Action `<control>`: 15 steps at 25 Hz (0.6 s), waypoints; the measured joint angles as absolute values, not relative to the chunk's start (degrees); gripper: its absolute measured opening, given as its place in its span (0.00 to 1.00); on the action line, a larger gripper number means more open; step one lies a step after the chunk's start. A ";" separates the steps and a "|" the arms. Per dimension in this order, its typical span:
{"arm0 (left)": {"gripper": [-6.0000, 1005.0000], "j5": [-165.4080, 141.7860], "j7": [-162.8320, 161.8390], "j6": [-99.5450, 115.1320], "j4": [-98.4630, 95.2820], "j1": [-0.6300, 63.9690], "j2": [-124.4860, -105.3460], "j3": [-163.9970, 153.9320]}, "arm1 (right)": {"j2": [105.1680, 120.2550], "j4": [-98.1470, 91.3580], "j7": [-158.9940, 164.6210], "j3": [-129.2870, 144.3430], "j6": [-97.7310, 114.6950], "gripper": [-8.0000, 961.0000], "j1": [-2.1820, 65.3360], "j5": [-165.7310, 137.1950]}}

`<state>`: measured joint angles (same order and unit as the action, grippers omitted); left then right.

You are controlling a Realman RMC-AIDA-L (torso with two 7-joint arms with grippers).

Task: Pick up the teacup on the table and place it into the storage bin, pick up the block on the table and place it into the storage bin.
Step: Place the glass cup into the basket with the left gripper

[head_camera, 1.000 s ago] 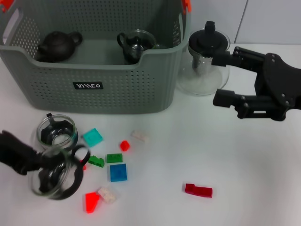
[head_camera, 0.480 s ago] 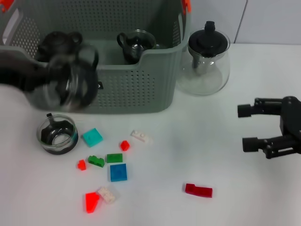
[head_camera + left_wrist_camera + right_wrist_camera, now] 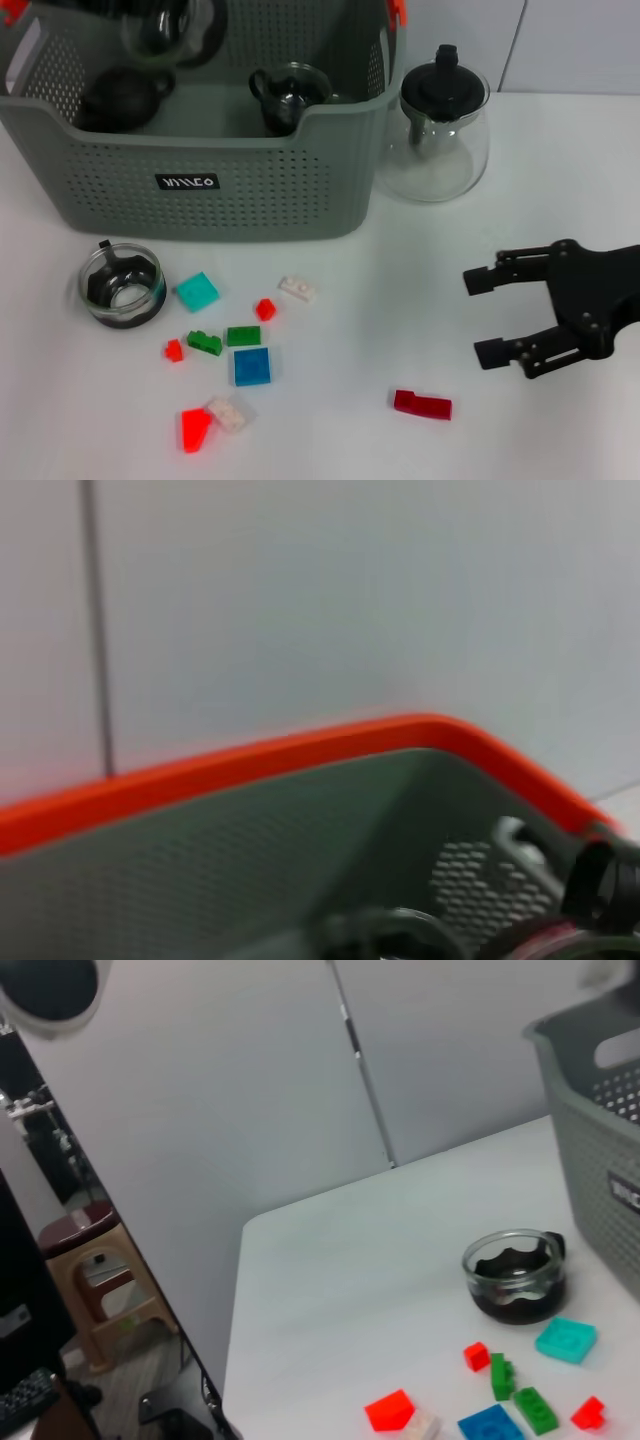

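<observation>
A glass teacup (image 3: 168, 28) hangs above the rear of the grey-green storage bin (image 3: 200, 190), carried by my left gripper, which shows only as dark shapes at the top edge. A second glass teacup (image 3: 122, 286) with a dark inside stands on the table in front of the bin, also seen as the teacup (image 3: 515, 1275) in the right wrist view. Several blocks lie in front of the bin, among them a teal block (image 3: 197, 291), a blue block (image 3: 252, 366) and a dark red block (image 3: 421, 404). My right gripper (image 3: 475, 316) hovers open over the table, right of the dark red block.
A dark teapot (image 3: 125, 95) and a glass cup with a black handle (image 3: 290, 95) sit inside the bin. A glass teapot (image 3: 440, 120) with a black lid stands right of the bin. The bin's orange rim (image 3: 250, 765) crosses the left wrist view.
The left gripper lifted the teacup from the front left of the table up and over the bin. The right gripper dropped from beside the glass teapot toward the front, then shifted left.
</observation>
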<state>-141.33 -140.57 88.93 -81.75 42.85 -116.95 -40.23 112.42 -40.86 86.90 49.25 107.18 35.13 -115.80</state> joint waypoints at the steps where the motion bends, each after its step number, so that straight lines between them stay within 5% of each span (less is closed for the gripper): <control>1: 0.10 -142.98 -141.34 87.00 -79.94 44.17 -116.46 -41.34 | 112.66 -40.86 86.85 49.36 107.18 0.97 35.30 -115.95; 7: 0.11 -152.88 -143.17 77.64 -67.85 52.01 -114.65 -44.13 | 112.85 -40.86 87.46 49.06 107.11 0.97 35.65 -116.01; 15: 0.12 -163.56 -149.15 64.50 -54.70 57.56 -114.52 -53.04 | 113.35 -39.22 87.70 49.34 106.23 0.97 36.74 -116.07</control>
<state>-163.56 -149.15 64.50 -54.70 57.56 -114.52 -53.04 113.35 -39.22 87.70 49.34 106.23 36.74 -116.07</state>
